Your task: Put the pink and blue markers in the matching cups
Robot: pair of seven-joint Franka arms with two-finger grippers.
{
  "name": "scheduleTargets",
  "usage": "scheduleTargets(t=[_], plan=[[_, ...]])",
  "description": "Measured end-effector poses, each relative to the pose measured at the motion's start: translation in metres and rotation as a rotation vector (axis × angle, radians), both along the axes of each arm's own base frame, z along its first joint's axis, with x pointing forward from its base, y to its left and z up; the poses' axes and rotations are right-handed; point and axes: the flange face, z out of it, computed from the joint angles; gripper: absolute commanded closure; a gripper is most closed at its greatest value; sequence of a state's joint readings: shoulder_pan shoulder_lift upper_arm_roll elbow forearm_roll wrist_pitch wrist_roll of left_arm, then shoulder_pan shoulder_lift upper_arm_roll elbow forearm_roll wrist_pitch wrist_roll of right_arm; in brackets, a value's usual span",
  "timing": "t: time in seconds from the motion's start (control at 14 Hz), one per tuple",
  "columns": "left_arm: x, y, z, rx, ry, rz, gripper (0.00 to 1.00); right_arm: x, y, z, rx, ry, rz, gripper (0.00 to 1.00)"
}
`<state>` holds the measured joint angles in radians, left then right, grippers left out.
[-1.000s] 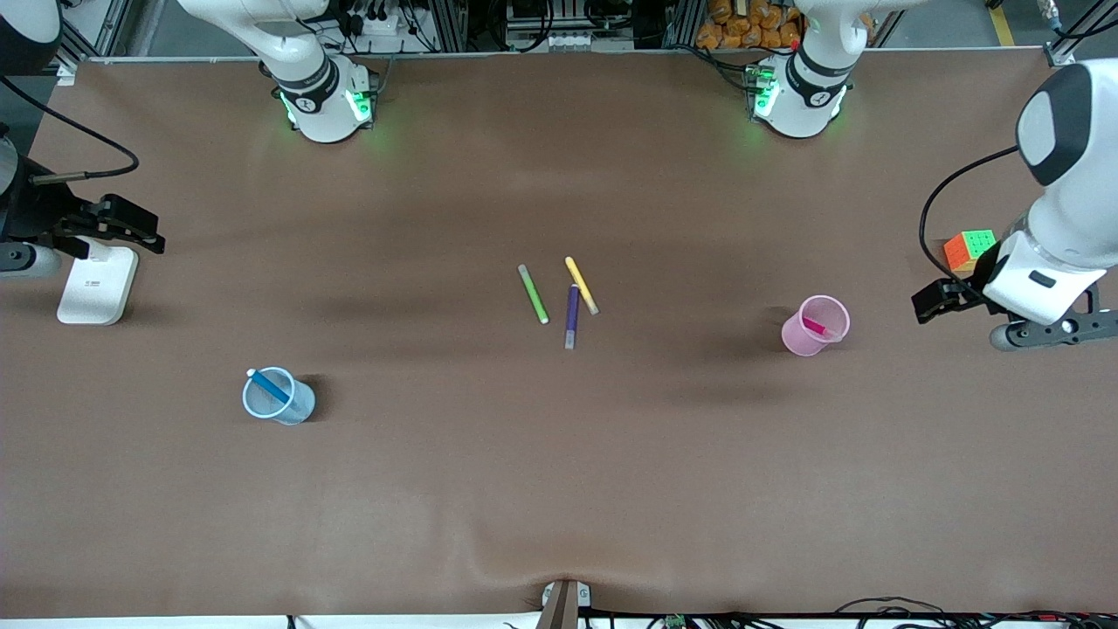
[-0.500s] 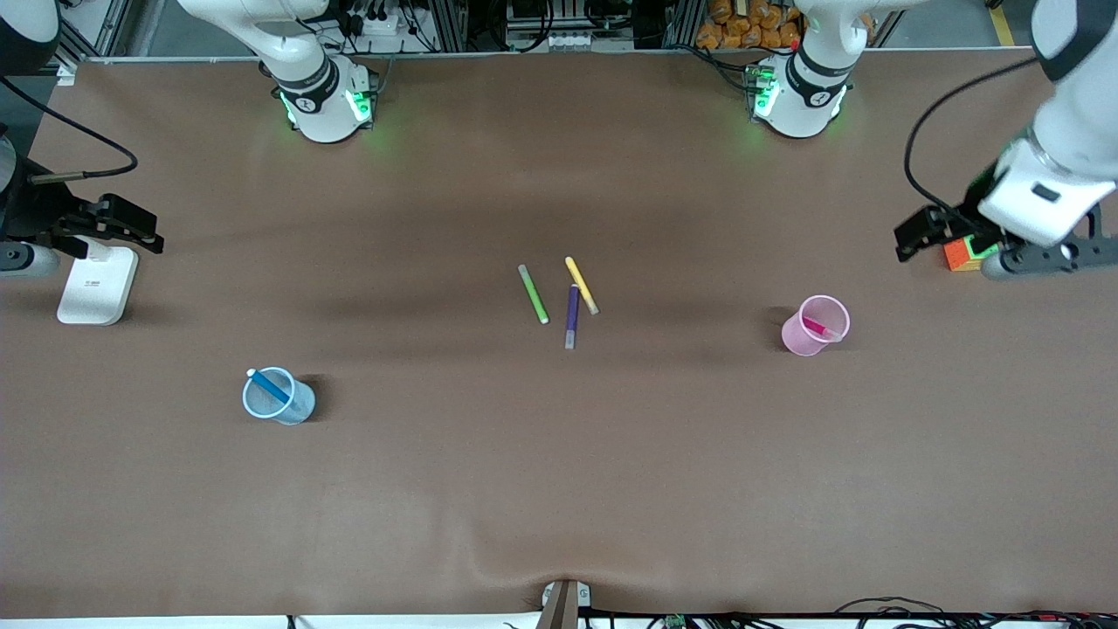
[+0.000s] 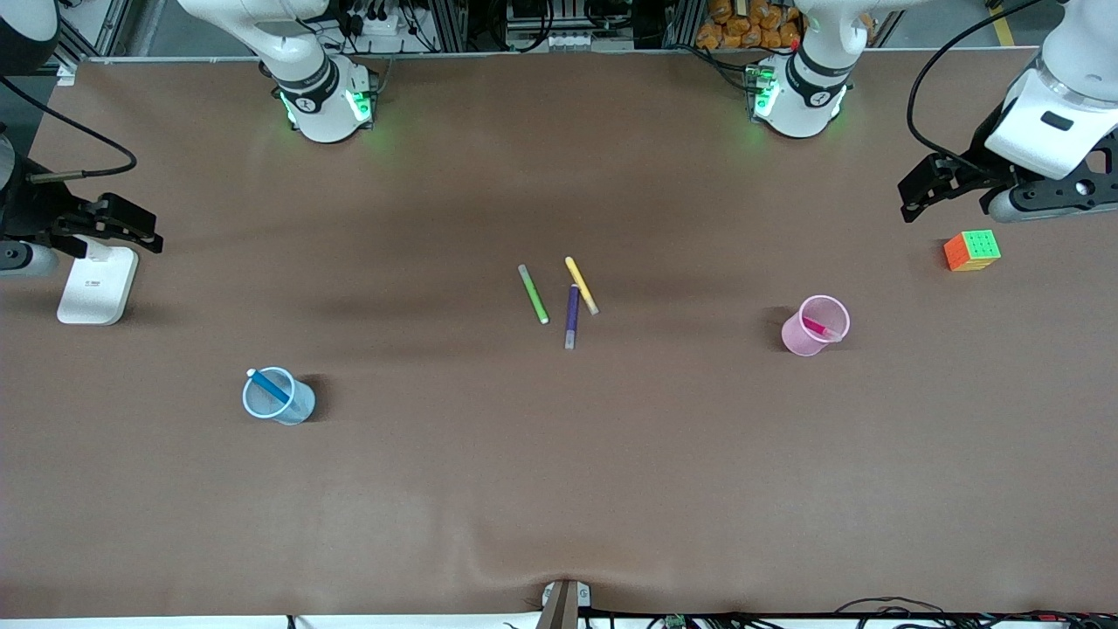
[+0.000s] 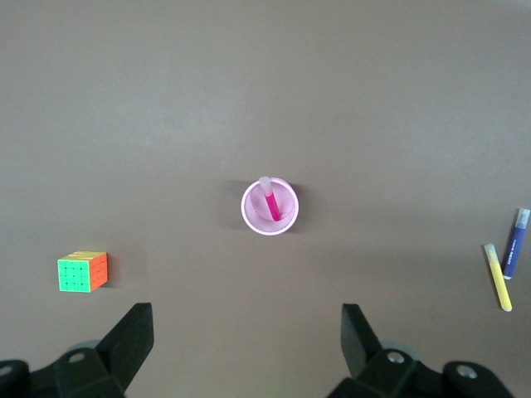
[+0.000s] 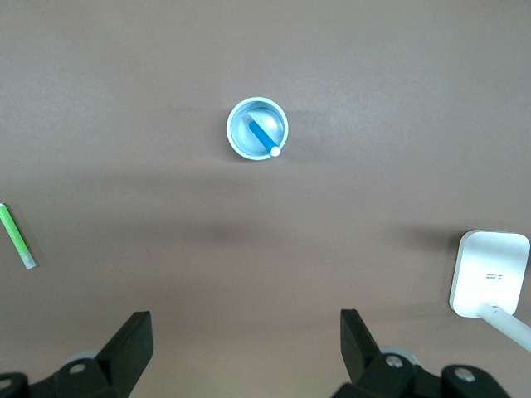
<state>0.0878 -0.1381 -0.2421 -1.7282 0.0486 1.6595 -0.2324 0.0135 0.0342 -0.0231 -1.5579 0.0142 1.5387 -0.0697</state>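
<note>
Markers home: pink marker [image 3: 817, 327] in pink cup [image 3: 809, 336], blue marker [image 3: 269, 385] in blue cup [image 3: 288, 405].
My left gripper [image 4: 246, 342] hangs over the surface [image 3: 559, 489] at the cube's [image 3: 971, 251] 12 o'clock, jaws spread; my right gripper [image 5: 246, 342] waits spread.

Blue marker [image 3: 269, 387] in blue cup [image 3: 279, 397], right arm's end; pink marker [image 3: 816, 327] in pink cup [image 3: 814, 326], left arm's end; three pens [image 3: 569, 297] between cups.
</note>
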Motion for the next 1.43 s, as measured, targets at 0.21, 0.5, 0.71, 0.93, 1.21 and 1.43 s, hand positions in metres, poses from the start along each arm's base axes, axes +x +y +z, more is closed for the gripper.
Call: scheduleTargets(t=[0.21,0.5,0.71,0.93,1.21,1.43], plan=[[0.000,0.006,0.011,-0.003,-0.020,0.007,0.00,0.000,0.000,0.001,0.000,-0.001,-0.001,0.00],[-0.002,0.012,0.026,-0.005,-0.027,0.018,0.00,0.000,0.000,0.001,0.000,-0.001,-0.001,0.00],[0.001,0.014,0.027,-0.007,-0.030,0.022,0.00,0.000,-0.001,0.001,0.000,-0.001,-0.001,0.00],[0.007,0.025,0.035,-0.016,-0.046,0.040,0.00,0.000,-0.001,0.001,0.000,-0.001,-0.001,0.00],[0.001,0.042,0.031,-0.031,0.020,0.055,0.00,0.000,-0.004,0.001,0.000,-0.003,-0.006,0.00],[-0.002,0.031,0.028,-0.028,0.046,0.035,0.00,0.000,-0.008,0.001,0.000,-0.004,-0.007,0.00]])
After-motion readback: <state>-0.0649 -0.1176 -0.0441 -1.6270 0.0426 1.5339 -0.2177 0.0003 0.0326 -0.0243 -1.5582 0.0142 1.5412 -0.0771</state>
